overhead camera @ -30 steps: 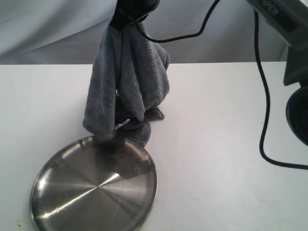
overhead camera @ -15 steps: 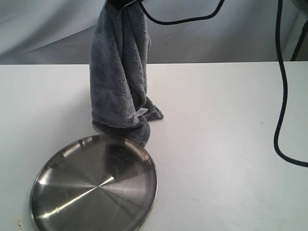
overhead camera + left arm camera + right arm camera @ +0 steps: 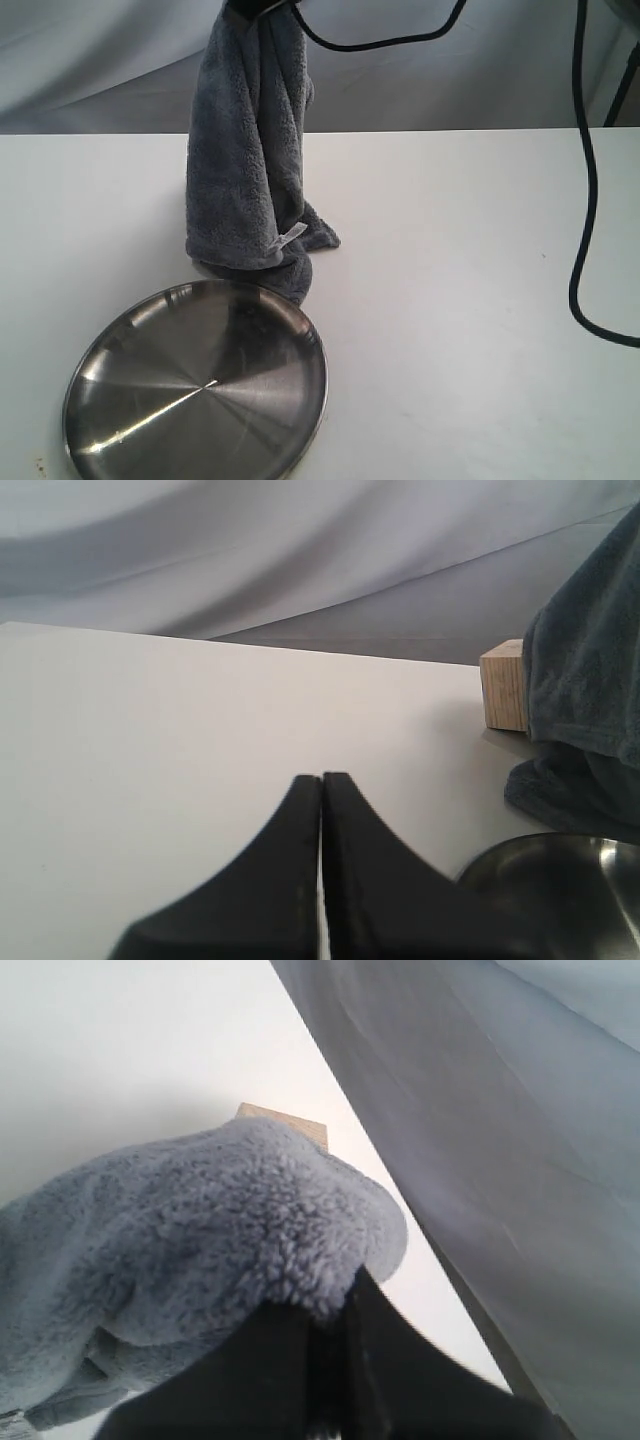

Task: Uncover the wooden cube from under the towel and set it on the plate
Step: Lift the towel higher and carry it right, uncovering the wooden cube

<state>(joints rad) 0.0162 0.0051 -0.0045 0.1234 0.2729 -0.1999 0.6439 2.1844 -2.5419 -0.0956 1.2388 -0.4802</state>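
Note:
The dark grey towel (image 3: 245, 150) hangs from the top edge of the exterior view, its lower end bunched on the table just behind the plate (image 3: 150, 400). My right gripper (image 3: 325, 1310) is shut on the towel (image 3: 200, 1240) and holds it up. A corner of the wooden cube (image 3: 290, 1122) shows past the cloth in the right wrist view; the left wrist view shows the cube (image 3: 503, 685) on the table beside the towel (image 3: 585, 680). In the exterior view the towel hides the cube. My left gripper (image 3: 321, 780) is shut and empty, low over the table near the plate (image 3: 560, 880).
A black cable (image 3: 585, 200) hangs down at the right of the table and loops toward its right edge. Grey cloth (image 3: 450, 70) forms the backdrop behind the white table (image 3: 470, 300).
The towel was lifted higher and hangs straighter than a second ago. The right arm's housing has left the exterior view on the right. In the last half second almost nothing changed in the exterior view.

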